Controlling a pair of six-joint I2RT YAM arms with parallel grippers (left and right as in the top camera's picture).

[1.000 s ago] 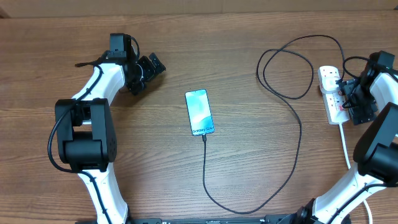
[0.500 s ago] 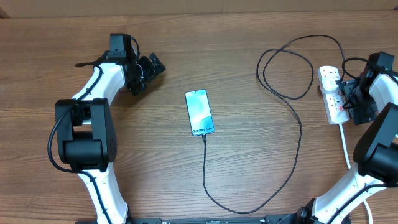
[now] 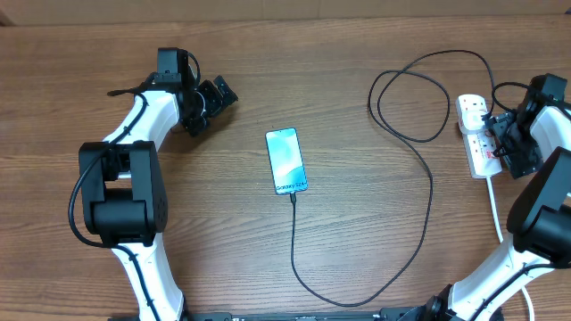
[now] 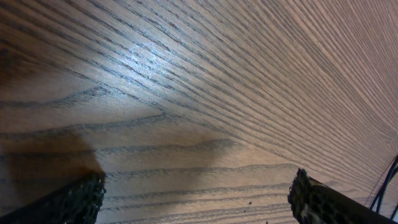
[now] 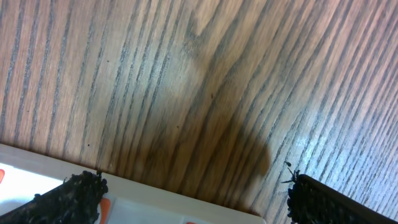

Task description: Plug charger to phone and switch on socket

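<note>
**Tabletop** – The wooden tabletop [image 3: 223, 259] carries all the task items. They are laid out in the middle and on the right, within reach of both arms.

**Arms** – The left arm [image 3: 125, 187] is parked at the far left, well apart from every item. It is judged idle for this step. The right arm [image 3: 544, 214] is bent inward so that its end lies over the power strip [image 3: 473, 111] at the right edge.

**Items** – The charger cable [image 3: 432, 192] runs in a wide loop from the strip end down and round to the smartphone [image 3: 285, 160]. The smartphone lies flat, screen up, at mid-table. The cable tip meets the phone's near short edge and appears seated. The plug end is in view beside the right arm, seated on the strip.

**Fingers** – The left fingers [image 4: 78, 200] are spread wide over bare wood and hold nothing. The right fingers [image 5: 68, 196] are likewise spread wide and empty. They are placed above the strip, presumably for pressing a switch.

**Views compared** – Only the overhead view gives the whole layout and the cable-to-phone join. The right wrist view shows the strip's white edge and a red switch mark [image 5: 106, 204] directly beneath one finger – detail that the arm partly masks from above. Whether the switch is on cannot be told. The left wrist view shows only wood grain and some black cable.
</note>
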